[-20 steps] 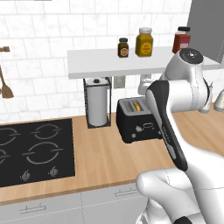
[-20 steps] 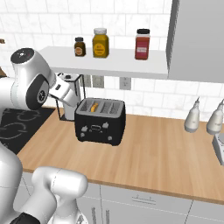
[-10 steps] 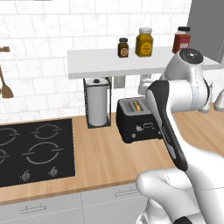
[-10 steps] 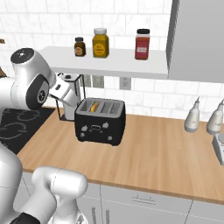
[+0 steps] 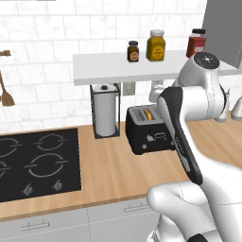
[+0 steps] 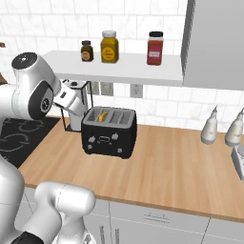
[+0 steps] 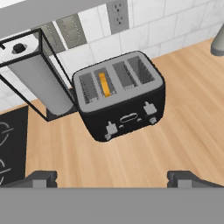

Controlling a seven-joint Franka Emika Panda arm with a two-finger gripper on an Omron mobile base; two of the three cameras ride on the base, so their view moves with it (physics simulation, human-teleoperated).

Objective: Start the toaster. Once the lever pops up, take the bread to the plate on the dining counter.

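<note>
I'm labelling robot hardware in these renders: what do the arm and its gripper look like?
The arm is glossy white with rounded, bulbous shells, a dark grey cap on its top joint and a long black panel along the link below. No cables show. The gripper has two small dark grey, blocky fingertips set wide apart.

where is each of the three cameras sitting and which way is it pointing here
Left base view: behind the arm's left, facing the wall counter; the white arm rises lower right, overlapping the toaster.
Right base view: behind the arm's right, same counter; the arm rises lower left beside the toaster.
Hand view: on the hand, looking down at the toaster and bread; gripper fingertips apart at the bottom.
Shared: toaster, paper-towel roll, wood counter.
</note>
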